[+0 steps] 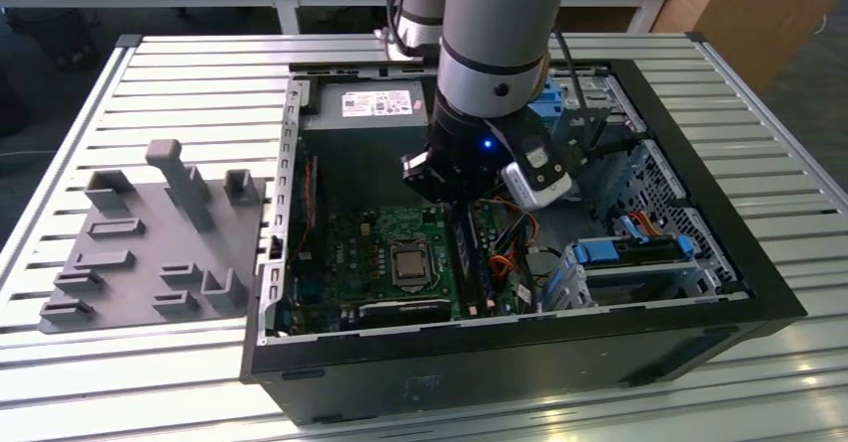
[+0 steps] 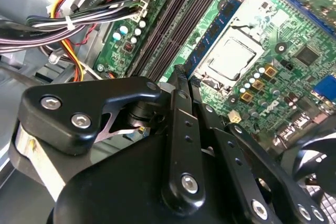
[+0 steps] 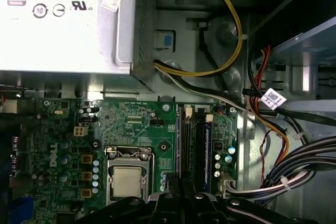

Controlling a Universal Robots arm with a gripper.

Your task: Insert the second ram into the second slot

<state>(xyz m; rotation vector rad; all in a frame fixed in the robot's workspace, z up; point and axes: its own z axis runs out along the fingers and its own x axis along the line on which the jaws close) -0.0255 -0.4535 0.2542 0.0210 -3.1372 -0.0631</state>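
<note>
Black open PC case (image 1: 742, 293) w/ green motherboard (image 1: 352, 253) inside; tool (image 3: 176, 184) over black RAM slots (image 3: 193, 140) (blue stick (image 3: 206, 145) seated), grip state unclear.

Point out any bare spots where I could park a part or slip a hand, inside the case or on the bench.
Free: slatted metal bench behind the grey moulded fixture tray, and the strip before the open black computer case. Inside, dark floor between the grey power-supply box and green motherboard. Crowded: memory slots under the gripper, with bundled cables alongside.
</note>
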